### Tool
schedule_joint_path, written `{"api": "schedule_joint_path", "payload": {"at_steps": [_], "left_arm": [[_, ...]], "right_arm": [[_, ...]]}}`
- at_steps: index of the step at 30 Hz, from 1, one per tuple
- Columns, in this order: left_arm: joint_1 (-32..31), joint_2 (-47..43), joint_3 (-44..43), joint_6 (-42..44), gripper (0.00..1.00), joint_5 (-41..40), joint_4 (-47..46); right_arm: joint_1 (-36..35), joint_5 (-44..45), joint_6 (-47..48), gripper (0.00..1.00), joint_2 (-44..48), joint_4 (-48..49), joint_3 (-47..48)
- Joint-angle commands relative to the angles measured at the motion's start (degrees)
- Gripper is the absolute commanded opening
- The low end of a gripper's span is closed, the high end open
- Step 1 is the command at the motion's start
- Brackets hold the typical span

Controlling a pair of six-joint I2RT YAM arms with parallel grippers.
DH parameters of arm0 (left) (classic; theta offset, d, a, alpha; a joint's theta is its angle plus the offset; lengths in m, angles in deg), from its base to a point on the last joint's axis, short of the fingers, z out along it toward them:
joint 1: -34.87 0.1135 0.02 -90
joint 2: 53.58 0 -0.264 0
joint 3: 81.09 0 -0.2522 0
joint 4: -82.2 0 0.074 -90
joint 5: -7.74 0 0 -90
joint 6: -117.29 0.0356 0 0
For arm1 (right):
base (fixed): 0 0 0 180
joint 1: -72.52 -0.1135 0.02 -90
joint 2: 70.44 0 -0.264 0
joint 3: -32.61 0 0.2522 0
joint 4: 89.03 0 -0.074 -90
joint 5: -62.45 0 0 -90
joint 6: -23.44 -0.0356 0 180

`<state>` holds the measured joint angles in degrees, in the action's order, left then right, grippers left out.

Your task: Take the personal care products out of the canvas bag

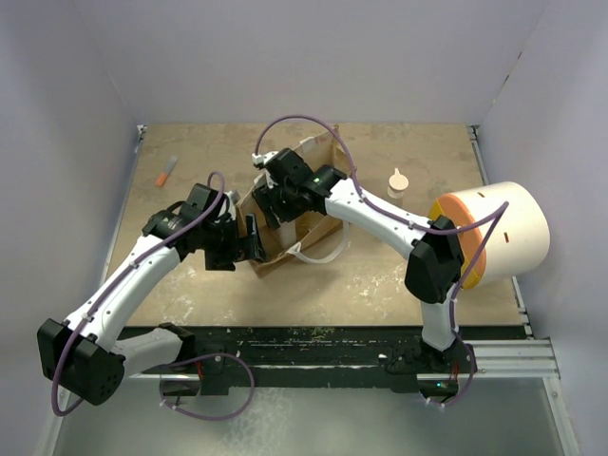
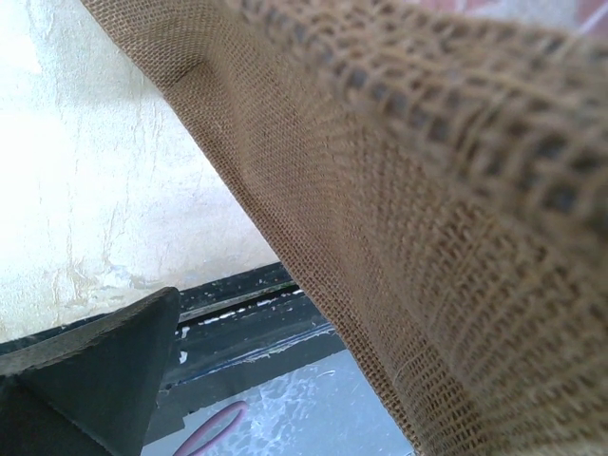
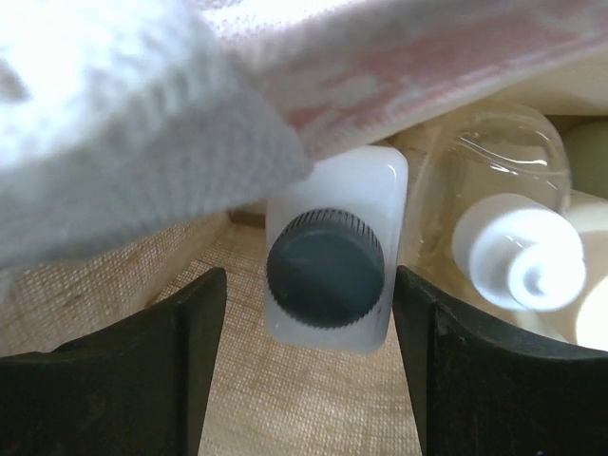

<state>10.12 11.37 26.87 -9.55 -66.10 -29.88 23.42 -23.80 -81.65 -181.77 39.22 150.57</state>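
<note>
Far left, a small orange tube (image 1: pixel 166 171) lies on the table (image 1: pixel 380 280); it is no part of our job. Next, the left gripper (image 1: pixel 249 243) sits at the near corner of the canvas bag (image 1: pixel 318 226), we judge to steady it and keep the mouth open. Its wrist view shows one finger (image 2: pixel 85 380), while coarse weave hides the other, so we cannot tell whether it pinches the cloth.

The right gripper (image 3: pixel 306 285) is down inside the bag. Its jaws are parted on either side of the squarish bottle (image 3: pixel 332 190) with the dark cap, gripping nothing yet. Just beside that sits the white-capped bottle (image 3: pixel 518 252). A greenish shape at the frame edge is cut off, and blurred white cloth (image 3: pixel 114 114) covers the top. Right of the bag, the beige bottle (image 1: pixel 397 182) already stands on the table.
</note>
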Motion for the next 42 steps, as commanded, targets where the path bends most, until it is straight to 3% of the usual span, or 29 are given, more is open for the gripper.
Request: {"api": "schedule_joint_path", "payload": {"at_steps": [1,7,17,19,25,30,42], "left_arm": [[0.2,0.6,-2.6,1.0,0.99,-1.1,1.7],[0.2,1.0,-3.0,1.4,0.99,-1.7,1.9],[0.2,1.5,-3.9,1.8,0.99,-2.3,2.2],[0.2,1.4,-3.9,1.9,0.99,-2.4,2.4],[0.2,1.2,-3.9,1.7,0.99,-2.6,2.4],[0.2,0.7,-3.4,1.1,0.99,-2.5,1.9],[0.2,-0.9,-3.4,-0.1,0.99,-2.6,1.1]], "right_arm": [[0.1,-1.8,-0.5,0.72,-0.9,1.7,1.6],[0.0,-2.4,-1.3,0.67,-0.9,4.2,-0.9],[-0.1,3.8,-1.9,0.68,-4.6,6.9,0.0],[-0.2,4.3,-1.8,0.61,-4.4,7.0,0.0],[-0.2,5.7,-3.1,0.21,-2.0,6.8,0.2],[0.0,2.2,-8.0,0.02,1.7,5.2,2.0],[6.8,-10.7,-24.3,0.00,12.0,8.8,0.6]]}}
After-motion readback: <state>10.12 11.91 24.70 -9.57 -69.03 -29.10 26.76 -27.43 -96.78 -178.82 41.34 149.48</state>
